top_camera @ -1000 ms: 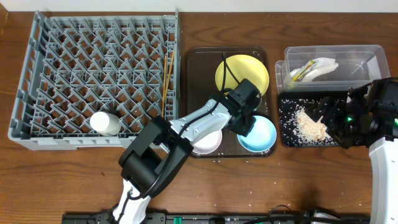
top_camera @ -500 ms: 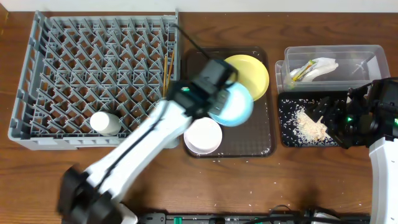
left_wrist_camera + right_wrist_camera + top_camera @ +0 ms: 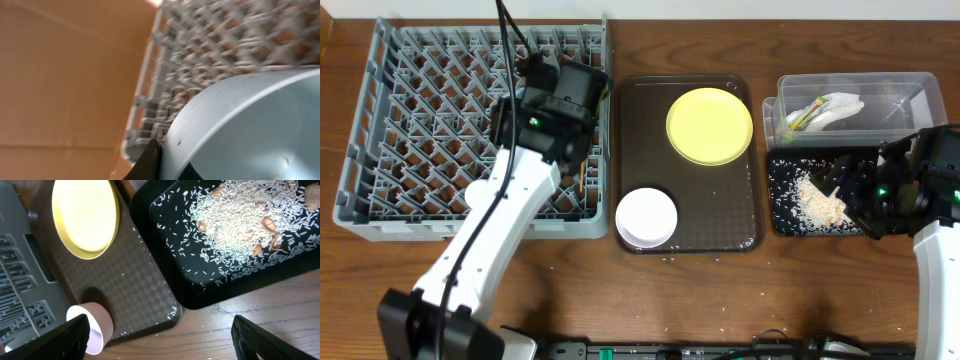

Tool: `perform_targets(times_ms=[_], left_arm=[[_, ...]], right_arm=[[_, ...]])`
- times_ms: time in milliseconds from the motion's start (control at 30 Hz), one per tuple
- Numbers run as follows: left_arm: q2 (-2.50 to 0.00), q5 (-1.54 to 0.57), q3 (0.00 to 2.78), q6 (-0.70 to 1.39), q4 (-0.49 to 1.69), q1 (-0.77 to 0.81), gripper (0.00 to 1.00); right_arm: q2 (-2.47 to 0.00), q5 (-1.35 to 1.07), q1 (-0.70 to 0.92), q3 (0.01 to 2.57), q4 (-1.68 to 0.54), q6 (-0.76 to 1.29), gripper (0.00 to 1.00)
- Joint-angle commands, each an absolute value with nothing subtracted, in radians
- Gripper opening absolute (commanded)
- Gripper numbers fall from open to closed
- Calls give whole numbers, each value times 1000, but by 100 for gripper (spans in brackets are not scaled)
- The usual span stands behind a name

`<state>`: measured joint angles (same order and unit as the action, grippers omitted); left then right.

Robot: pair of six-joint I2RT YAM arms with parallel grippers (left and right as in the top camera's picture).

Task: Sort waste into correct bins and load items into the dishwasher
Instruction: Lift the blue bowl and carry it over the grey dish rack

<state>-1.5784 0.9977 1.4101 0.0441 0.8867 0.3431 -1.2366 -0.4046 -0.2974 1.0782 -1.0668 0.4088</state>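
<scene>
Evidently the step in hand was loading the light blue bowl (image 3: 250, 130) into the dishwasher — the grey dish rack (image 3: 430, 110). The left gripper (image 3: 560, 95) hung over the rack's right side, near its back edge. From overhead the bowl was hidden beneath the wrist, but the left wrist view showed it close up, tipped, with the rack's lattice blurred behind it. One dark finger (image 3: 150, 157) lay against the outside of the rim; the other showed inside, so I judged the jaws clamped on the rim. A rim pinch suits a bowl too wide to span, and the tilt would let it stand on edge between the pegs.

On the brown serving tray (image 3: 720, 210) the yellow plate (image 3: 709, 125) and the cream-white bowl (image 3: 647, 216) sat apart, not yet loaded.

The waste looked sorted: the napkin (image 3: 838, 105) and green wrapper (image 3: 802, 117) lay in the clear tub (image 3: 920, 100), and the rice scraps (image 3: 817, 203) were heaped in the black tray (image 3: 782, 215).

The right gripper (image 3: 162, 337) hovered over that tray, its fingers (image 3: 70, 337) spread wide and holding nothing — well out of the left arm's way.
</scene>
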Motion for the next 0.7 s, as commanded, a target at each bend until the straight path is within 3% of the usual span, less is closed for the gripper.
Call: perform_targets(times_ms=[0, 667], left_arm=[[-1632, 1150, 1395, 30, 886, 303, 7], [-1793, 1157, 1395, 30, 805, 270, 7]], right_arm=[[-1232, -408, -289, 1084, -1069, 394, 89], [-1232, -408, -289, 1084, -1070, 394, 90]])
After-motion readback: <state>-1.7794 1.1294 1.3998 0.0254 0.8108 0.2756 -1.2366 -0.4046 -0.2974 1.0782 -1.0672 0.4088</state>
